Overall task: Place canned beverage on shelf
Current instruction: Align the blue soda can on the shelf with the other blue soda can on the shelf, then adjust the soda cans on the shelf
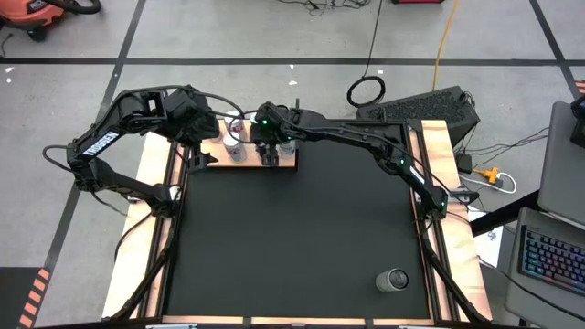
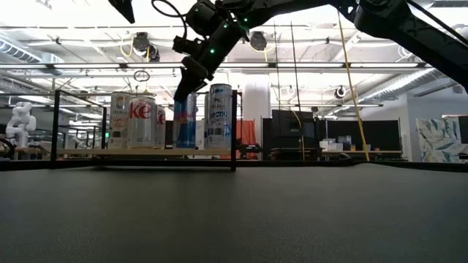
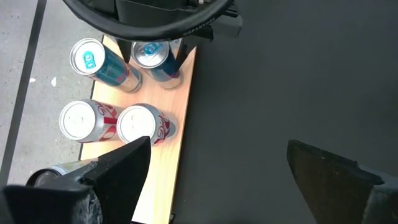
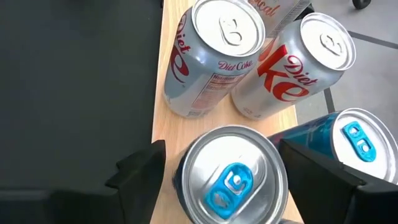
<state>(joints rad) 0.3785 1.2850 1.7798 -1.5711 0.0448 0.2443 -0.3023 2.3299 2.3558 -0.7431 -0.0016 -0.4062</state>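
Black mat, shelf, right hand partly hiding blue can

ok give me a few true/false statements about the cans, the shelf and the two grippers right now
1. Every can on the shelf stands upright. True.
2. The right gripper is over a Diet Coke can. False: its fingers straddle a blue-tab can at the shelf's edge.
3. A lone can stands on the black mat, far from the shelf. True.
4. The left gripper holds a can. False: it is open and empty, hovering beside the shelf.
5. Two Diet Coke cans stand side by side on the shelf. True.
6. The shelf sits in the mat's middle. False: it sits at the far edge.
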